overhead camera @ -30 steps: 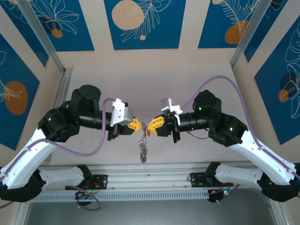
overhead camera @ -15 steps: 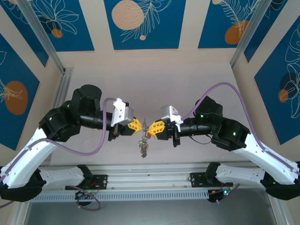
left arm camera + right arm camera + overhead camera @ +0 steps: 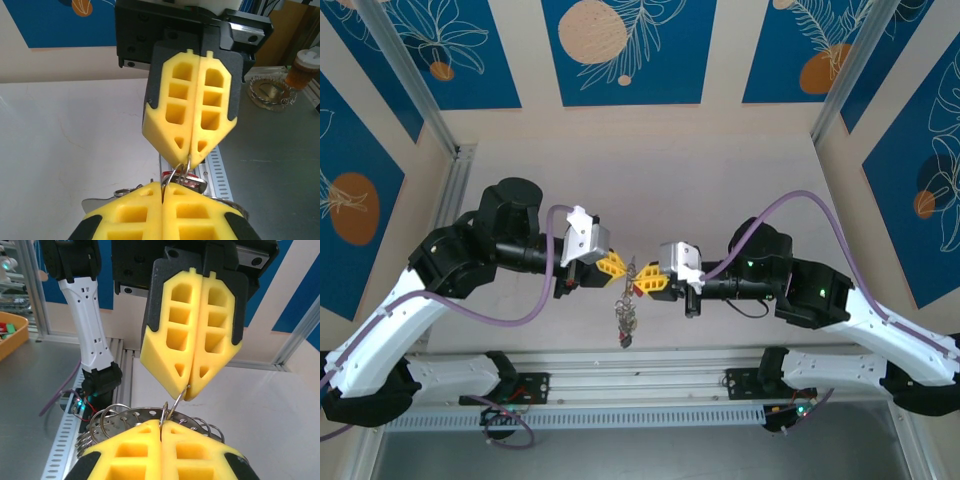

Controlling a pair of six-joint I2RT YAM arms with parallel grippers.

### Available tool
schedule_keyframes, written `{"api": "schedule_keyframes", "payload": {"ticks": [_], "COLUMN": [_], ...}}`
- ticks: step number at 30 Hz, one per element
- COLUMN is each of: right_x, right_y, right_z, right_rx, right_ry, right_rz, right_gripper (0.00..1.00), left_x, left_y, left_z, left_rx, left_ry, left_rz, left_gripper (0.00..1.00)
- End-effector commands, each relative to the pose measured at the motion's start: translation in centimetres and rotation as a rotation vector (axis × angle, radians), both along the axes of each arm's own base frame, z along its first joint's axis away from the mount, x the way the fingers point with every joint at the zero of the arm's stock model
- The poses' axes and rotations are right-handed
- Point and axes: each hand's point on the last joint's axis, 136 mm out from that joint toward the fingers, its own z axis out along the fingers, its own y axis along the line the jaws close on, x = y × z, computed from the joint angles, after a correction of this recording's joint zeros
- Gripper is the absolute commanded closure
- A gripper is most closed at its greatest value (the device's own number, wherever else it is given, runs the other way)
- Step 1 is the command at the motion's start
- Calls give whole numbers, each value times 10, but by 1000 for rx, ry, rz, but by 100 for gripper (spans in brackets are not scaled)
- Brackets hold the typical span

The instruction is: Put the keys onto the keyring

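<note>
Over the table (image 3: 720, 180), seen from above, the left gripper (image 3: 612, 265) and the right gripper (image 3: 650, 283) meet tip to tip. Both are squeezed shut. The thin keyring (image 3: 632, 272) sits right between the two tips. The keys (image 3: 625, 318) hang down from it in a little bunch. Neither arm is nearer, because both tips are at the ring.

On the left wrist camera, your left gripper (image 3: 162, 187) is at the bottom, its two yellow halves pressed flat together. The right gripper (image 3: 188, 159) points at it from the top, and it is shut too. A bit of the keyring (image 3: 176, 172) wire runs from one tip to the other and looks pinched in both. Just behind the wire you can see some red and silver from the keys (image 3: 195, 183).

On the right wrist camera, your right gripper (image 3: 161, 424) is at the bottom and the left gripper (image 3: 187, 390) comes in from the top. The keyring (image 3: 175, 402) wire slants from one tip down to the other. Some small rings (image 3: 114, 416) bunch up low and to the left of it.

I think your next move turns on that short piece of wire. It runs straight from tip to tip, so a key has almost no free wire to slide along. Go gently, or the wire could slip out of a tip.
</note>
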Motion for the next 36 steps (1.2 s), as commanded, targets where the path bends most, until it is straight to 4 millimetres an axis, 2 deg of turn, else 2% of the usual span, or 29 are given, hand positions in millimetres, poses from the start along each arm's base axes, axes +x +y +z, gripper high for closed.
{"api": "schedule_keyframes", "payload": {"ticks": [1, 25, 32, 36], "right_x": [1, 19, 26, 36], "right_y": [-1, 2, 1, -2], "right_z": [-11, -21, -21, -21], "right_rx": [-52, -129, -133, -127], "right_ry": [-75, -360, -381, -374], "right_rz": [-34, -232, -272, -317], "right_gripper": [100, 100, 100, 100], "left_x": [-2, 4, 2, 0], "left_y": [-5, -4, -2, -2], "left_z": [35, 39, 44, 46], "left_rx": [-105, -112, -135, -146], "left_ry": [-66, -76, -85, -87], "left_rz": [-18, 17, 15, 10], "left_gripper": [100, 100, 100, 100]}}
